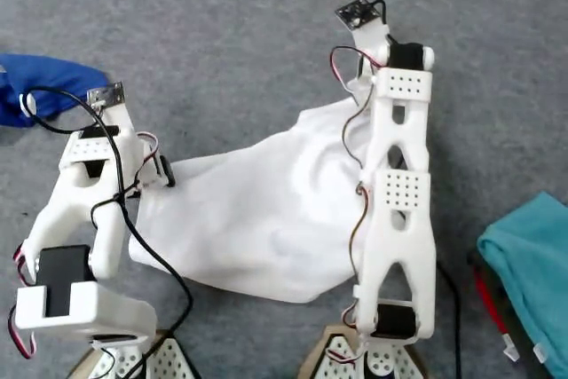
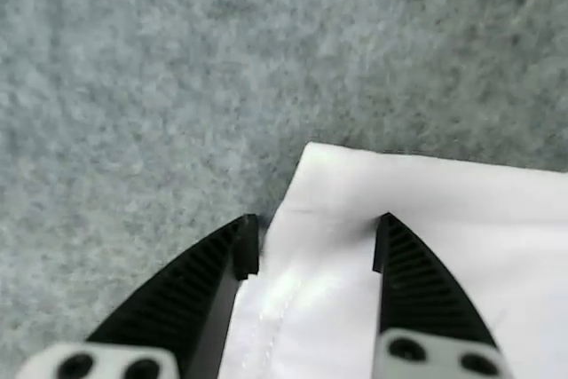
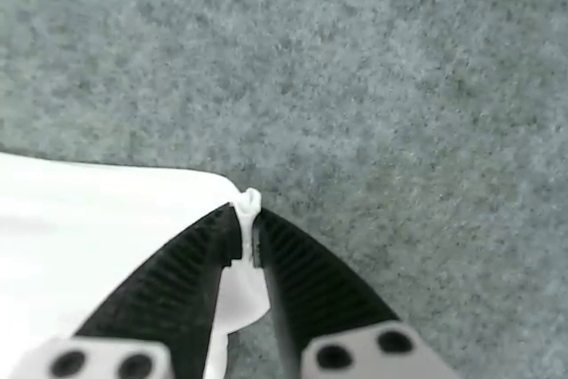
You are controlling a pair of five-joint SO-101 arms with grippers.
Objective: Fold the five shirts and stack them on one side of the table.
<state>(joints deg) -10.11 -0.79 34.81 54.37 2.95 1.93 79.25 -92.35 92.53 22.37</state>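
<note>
high view is showing a crumpled white cotton shirt (image 1: 257, 219) lying mid-way across the grey felt desk (image 1: 222, 33). the right gripper (image 3: 247, 219) is pinching the shirt's corner at 1 o'clock. the left gripper (image 2: 315, 241) is straddling its hem at 9 o'clock, jaws apart.

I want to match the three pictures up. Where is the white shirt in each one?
High view: the white shirt lies rumpled in the middle of the table, between the two arms.
Left wrist view: its hemmed corner sits between the left gripper's open jaws.
Right wrist view: a corner is pinched in the right gripper's shut jaws.
Shared landmark: the grey table beside the shirt's edge.
</note>
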